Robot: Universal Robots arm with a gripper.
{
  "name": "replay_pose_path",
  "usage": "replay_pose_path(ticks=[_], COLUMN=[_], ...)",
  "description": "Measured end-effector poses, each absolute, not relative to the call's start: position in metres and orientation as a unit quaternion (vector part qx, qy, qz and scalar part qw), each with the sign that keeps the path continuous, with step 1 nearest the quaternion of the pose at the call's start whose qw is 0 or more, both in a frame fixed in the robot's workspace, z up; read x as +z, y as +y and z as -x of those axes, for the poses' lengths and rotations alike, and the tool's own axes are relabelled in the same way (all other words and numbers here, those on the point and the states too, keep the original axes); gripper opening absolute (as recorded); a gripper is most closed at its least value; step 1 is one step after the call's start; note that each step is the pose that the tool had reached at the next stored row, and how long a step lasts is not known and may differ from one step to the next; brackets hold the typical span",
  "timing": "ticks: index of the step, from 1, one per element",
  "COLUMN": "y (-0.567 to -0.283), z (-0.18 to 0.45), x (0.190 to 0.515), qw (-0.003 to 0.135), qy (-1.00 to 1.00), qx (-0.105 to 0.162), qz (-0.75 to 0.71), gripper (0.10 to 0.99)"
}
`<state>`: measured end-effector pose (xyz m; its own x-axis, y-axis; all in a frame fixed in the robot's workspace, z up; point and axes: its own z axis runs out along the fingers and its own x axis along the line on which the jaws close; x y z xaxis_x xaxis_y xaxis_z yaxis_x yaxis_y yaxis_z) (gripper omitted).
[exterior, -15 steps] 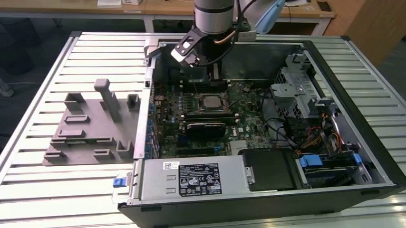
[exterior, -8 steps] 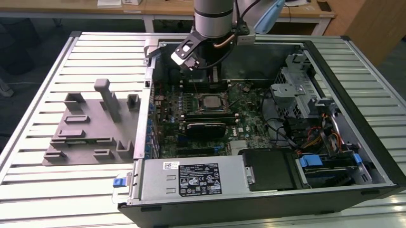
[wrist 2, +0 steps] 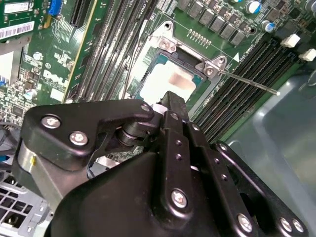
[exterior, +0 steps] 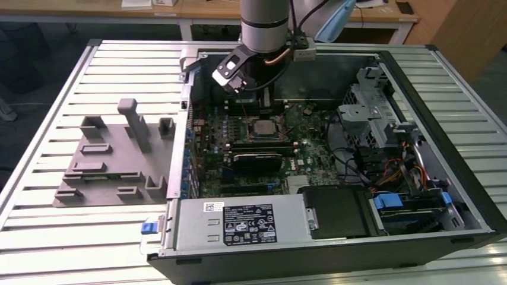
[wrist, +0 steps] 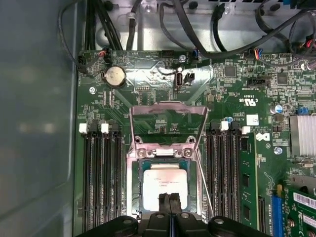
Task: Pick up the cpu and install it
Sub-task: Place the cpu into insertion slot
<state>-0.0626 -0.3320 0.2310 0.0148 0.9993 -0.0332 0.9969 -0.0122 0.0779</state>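
Observation:
The cpu, a flat square chip with a silvery top, lies flat in the motherboard socket; the exterior view shows the cpu in the middle of the board. The socket's metal load plate stands swung open and its thin lever sticks out to one side. My gripper hangs just above the cpu's edge, its two black fingers pressed together with nothing between them. In the second wrist view the gripper covers part of the chip. In the exterior view the gripper hangs above the board's far end.
The open computer case lies on a slatted metal table. A grey plastic plate with upright blocks rests at the exterior view's left. Memory slots flank the socket. A power supply, drive cage and cables crowd the case.

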Motion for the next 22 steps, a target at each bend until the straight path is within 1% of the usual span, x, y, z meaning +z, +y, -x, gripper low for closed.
replay_pose_path(ticks=[22], y=[-0.332], z=[0.059], x=[0.203], qw=[0.040], qy=[0.701], qx=[0.015], qz=[-0.711], gripper=[0.106])
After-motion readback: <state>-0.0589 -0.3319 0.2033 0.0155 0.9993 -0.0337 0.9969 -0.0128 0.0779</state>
